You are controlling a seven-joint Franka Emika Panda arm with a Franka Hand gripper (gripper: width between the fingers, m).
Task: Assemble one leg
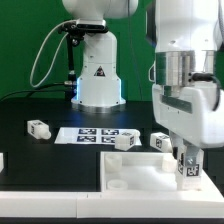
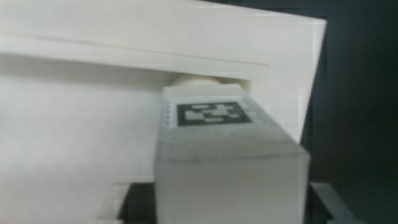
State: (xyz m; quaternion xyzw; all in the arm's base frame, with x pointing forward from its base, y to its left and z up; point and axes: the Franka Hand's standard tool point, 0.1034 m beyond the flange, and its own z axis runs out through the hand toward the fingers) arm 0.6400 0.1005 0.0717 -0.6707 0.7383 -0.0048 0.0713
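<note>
Exterior view, tool (image 1: 187,166) gripping upright leg (image 1: 187,171)

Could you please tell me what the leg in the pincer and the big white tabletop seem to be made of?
The leg, held in the pincer, looks like matte white plastic: even colour, no grain, with a printed black-and-white tag that may be paper. The tabletop seems to be the same smooth white plastic, with crisp moulded edges and a dull sheen; painted wood cannot be ruled out.
</note>
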